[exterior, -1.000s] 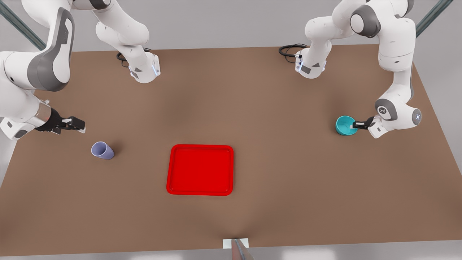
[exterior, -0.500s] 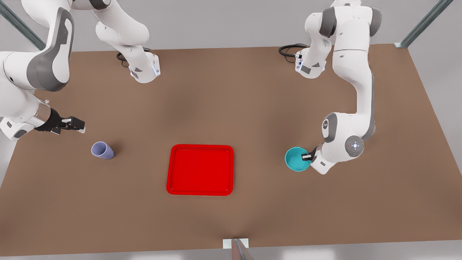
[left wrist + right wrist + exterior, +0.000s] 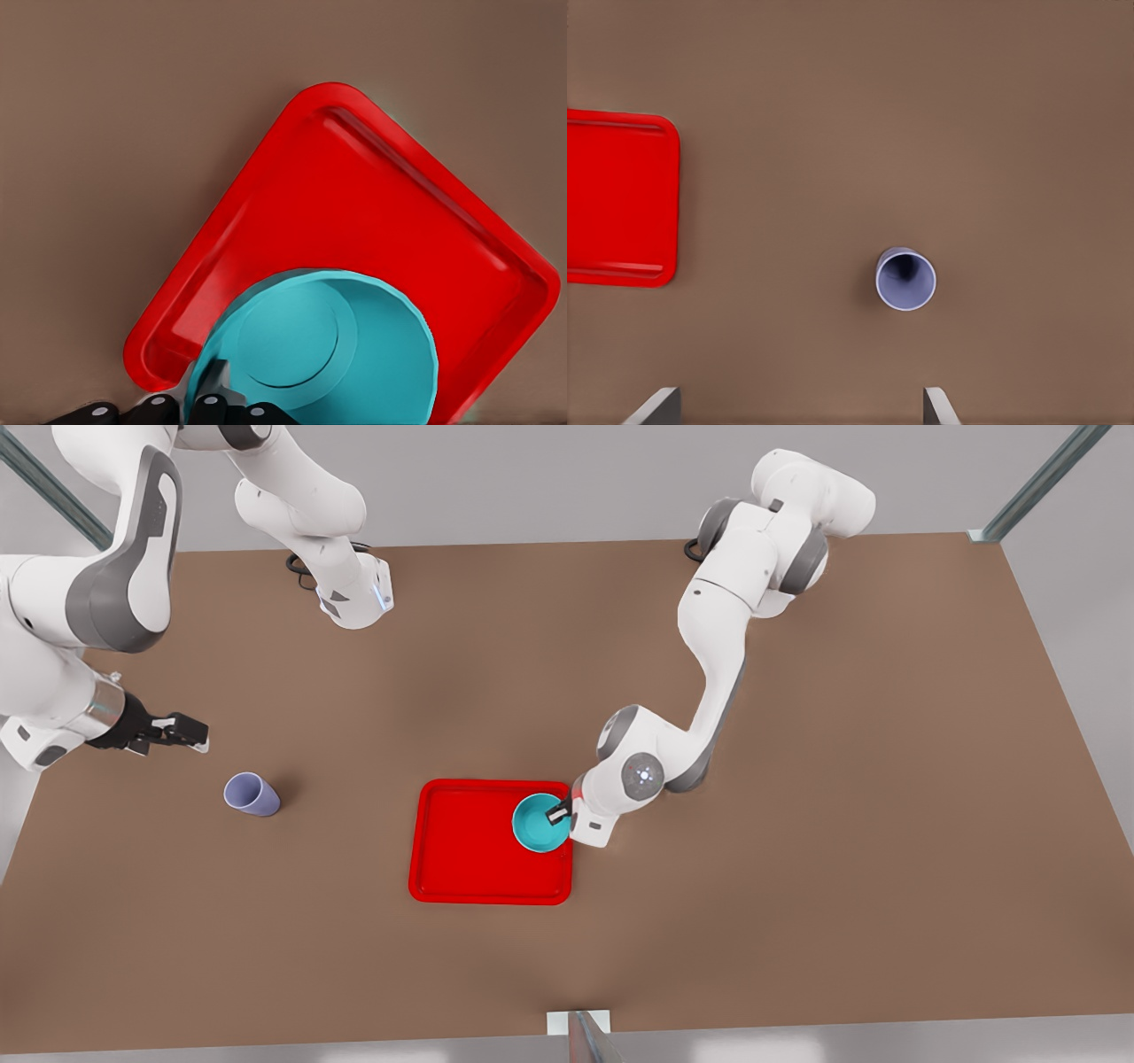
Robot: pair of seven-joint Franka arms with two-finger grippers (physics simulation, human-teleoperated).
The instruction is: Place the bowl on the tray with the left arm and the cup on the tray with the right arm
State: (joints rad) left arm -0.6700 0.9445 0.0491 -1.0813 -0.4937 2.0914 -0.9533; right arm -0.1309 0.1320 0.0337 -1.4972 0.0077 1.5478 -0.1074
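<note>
Bowl (image 3: 540, 824) over tray (image 3: 461, 868), corner near front view's right, gripped by rim in left gripper (image 3: 558, 813) so base stays free for set-down; landed or not, cannot tell. Cup (image 3: 252, 794) upright on table (image 3: 797, 921), well apart from tray.

Left wrist: fingers (image 3: 208, 409) clamped across bowl (image 3: 354, 354) wall, tray (image 3: 266, 212) beneath.

Right wrist: right gripper (image 3: 797, 409) waits above cup (image 3: 905, 279), fingers (image 3: 656, 407) spread wide, empty, ready for descent.

Light: even, diffuse, bright — no glare.
Shadows: soft, faint beside the cup (image 3: 252, 794) and under the arms.
Focus: wrist views slightly smeared.
</note>
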